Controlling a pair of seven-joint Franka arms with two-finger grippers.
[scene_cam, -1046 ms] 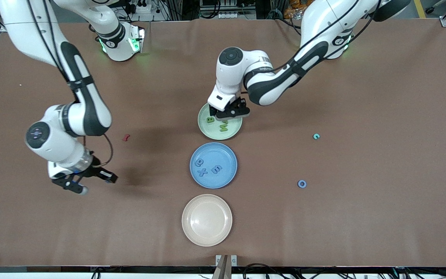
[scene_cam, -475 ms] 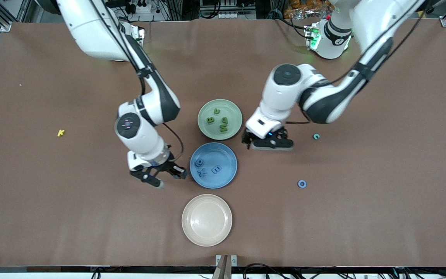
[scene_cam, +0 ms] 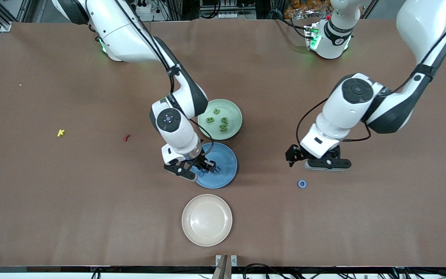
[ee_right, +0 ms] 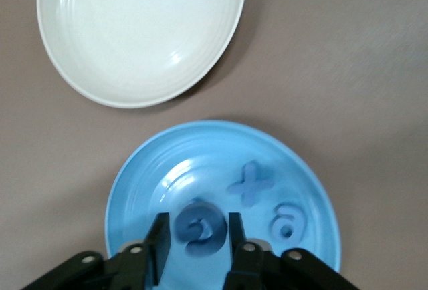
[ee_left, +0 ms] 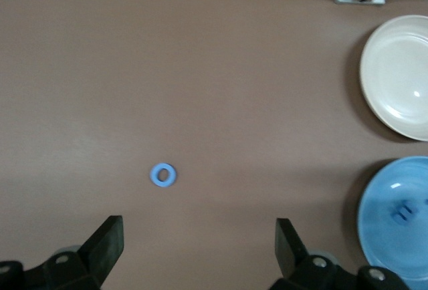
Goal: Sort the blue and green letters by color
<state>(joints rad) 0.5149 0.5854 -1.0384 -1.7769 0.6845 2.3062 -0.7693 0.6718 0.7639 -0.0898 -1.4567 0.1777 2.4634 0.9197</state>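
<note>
Right wrist view: the right end effector point(ee_right: 194, 233) pinches a blue letter point(ee_right: 198, 230) over the blue plate point(ee_right: 134, 176). The left end effector point(ee_left: 199, 243), fingers apart, hangs over bare desk point(ee_left: 200, 69) near the blue O point(ee_left: 163, 174).

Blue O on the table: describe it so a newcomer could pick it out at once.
Start at the blue plate in the middle of the table, then move toward the left arm's end. The blue O lies alone on bare table below the open left gripper, a small flat ring, the only loose blue letter.

Right gripper point(ee_right: 195, 236) carried a blue letter point(ee_right: 198, 230) over the blue plate point(ee_right: 147, 170).
</note>
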